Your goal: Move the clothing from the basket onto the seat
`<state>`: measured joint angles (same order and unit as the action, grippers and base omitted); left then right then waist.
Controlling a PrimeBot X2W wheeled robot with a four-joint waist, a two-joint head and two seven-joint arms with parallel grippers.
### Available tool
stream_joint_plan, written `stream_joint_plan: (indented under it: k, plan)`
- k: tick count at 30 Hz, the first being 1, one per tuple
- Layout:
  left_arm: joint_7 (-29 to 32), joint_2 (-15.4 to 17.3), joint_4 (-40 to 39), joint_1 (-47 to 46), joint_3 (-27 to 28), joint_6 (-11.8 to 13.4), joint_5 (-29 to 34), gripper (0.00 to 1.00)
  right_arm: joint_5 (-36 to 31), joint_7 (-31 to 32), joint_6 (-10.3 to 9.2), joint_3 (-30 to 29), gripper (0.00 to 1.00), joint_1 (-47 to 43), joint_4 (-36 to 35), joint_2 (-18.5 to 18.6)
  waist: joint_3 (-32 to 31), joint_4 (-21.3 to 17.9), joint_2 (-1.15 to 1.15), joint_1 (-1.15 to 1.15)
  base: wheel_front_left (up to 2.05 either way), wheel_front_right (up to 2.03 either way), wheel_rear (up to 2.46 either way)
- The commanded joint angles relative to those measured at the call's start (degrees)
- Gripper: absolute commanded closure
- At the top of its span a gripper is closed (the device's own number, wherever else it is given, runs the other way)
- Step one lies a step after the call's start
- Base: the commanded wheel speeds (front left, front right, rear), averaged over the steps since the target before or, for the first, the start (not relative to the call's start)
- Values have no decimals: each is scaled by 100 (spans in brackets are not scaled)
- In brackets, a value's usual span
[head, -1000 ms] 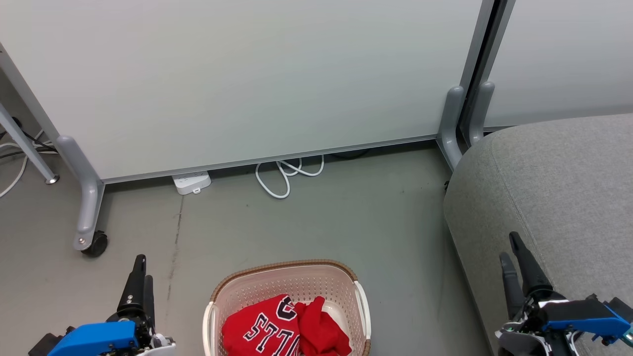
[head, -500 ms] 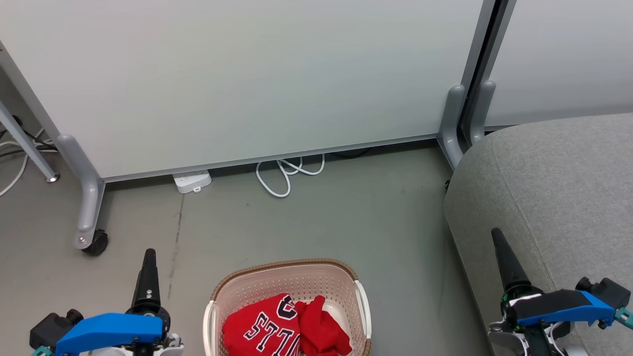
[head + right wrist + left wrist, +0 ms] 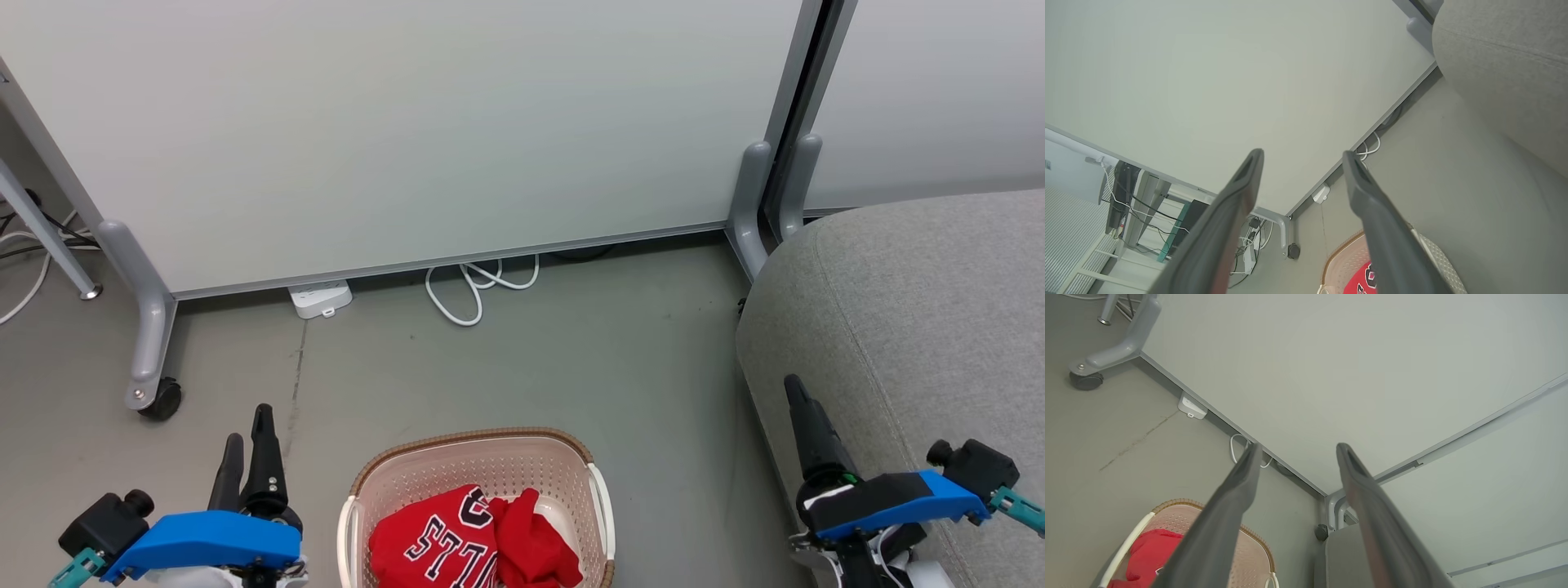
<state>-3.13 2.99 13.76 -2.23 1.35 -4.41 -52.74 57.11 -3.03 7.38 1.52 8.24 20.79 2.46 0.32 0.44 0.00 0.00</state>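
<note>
Red fabric jerseys [image 3: 473, 543] in cream perforated plastic basket [image 3: 482, 437], six o'clock, look soft, light; pinch the raised fold. Jaws apart on left gripper [image 3: 249, 425] and right gripper [image 3: 1302, 155].

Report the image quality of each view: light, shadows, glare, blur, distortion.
Head view: soft, even light, no glare, sharp; a faint shadow on the floor along the seat. Left wrist view: tilted, wide-angle; the left gripper looms large, soft-edged. Right wrist view: likewise for the right gripper; background clear.
</note>
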Motion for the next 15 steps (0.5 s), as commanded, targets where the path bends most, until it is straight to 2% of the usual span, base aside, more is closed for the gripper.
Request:
stream_joint_plan:
  k: [1, 15]
  plan:
    - [-41, 44, -101, -48, -10, 18, 166, 0, -154, -44, 7, 33, 0, 206, -49, 34, -1, 0, 0, 0, 0, 0, 0]
    - [-304, 63, -106, 4, -121, 32, 1231, 0, -1157, -244, 9, 233, 0, 287, 76, 40, -33, 9, 0, 0, 0, 0, 0]
